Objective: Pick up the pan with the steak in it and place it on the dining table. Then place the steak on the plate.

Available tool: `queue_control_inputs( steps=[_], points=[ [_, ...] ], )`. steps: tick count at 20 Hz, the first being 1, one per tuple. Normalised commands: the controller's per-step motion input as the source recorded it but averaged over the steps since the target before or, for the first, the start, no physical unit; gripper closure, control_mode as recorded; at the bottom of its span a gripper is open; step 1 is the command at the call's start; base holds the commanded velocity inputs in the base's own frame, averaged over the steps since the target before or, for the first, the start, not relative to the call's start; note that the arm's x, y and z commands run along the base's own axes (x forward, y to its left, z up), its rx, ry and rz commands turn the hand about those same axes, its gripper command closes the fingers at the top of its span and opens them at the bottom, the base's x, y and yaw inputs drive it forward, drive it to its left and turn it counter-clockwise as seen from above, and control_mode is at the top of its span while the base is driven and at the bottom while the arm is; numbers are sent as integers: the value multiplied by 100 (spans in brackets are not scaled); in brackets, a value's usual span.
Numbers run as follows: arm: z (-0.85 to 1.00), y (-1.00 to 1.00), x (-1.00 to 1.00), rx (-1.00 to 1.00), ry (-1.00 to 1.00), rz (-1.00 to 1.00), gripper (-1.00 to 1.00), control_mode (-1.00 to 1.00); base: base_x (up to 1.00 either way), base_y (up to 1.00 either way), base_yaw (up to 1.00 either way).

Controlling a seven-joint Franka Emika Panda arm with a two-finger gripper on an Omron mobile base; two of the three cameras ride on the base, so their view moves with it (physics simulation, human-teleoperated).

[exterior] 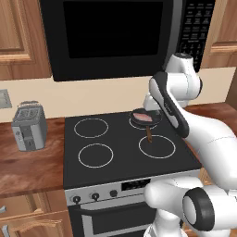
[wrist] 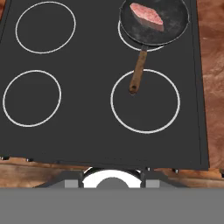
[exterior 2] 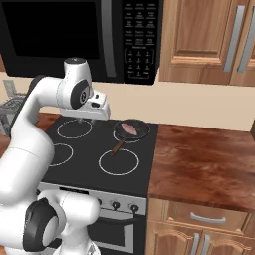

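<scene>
1. From my left base view I see a silver toaster (exterior: pixel 29 126) on the wooden table (exterior: pixel 28 166) left of the stove (exterior: pixel 125 152), and the microwave (exterior: pixel 111 37) overhead; my own upper arm covers part of the pan (exterior: pixel 144 117) there.
2. My right base view shows the pan (exterior 2: pixel 132 130) in full, the long stretch of reddish-brown table (exterior 2: pixel 204 167) right of the stove (exterior 2: pixel 99 154), and wooden cabinets (exterior 2: pixel 209 35) above it.
3. My hand view looks straight down on the black stove top (wrist: pixel 87 122) with its four white burner rings; the knobs (exterior: pixel 95 196) on the stove front appear in both base views.
4. The pan (wrist: pixel 155 22) sits on the back right burner, with the steak (wrist: pixel 147 15) lying inside it, and its brown handle (wrist: pixel 137 73) reaches toward the front right ring.
5. My claw (exterior 2: pixel 94 113) hangs above the stove, left of the pan and well apart from it, touching nothing.
6. In the hand view the pan lies toward the upper right, far from the bottom edge where my fingers would rise.
7. I cannot tell how far my claw stands open; it holds nothing.
</scene>
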Motion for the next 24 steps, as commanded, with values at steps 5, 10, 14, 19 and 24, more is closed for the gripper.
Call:
queue_control_inputs(
  steps=[5,10,14,19,24],
  points=[
    [-13,-1,0,0,-4,0,-100,-100,0,0,0],
    [-33,-5,0,0,-14,0,-100,-100,0,0,0],
    [-40,-5,0,0,-13,0,-100,-100,0,0,0],
    [-34,-12,7,0,-13,0,-100,-100,0,0,0],
    [-29,-12,26,0,-11,0,-100,-100,0,0,0]
  ],
)
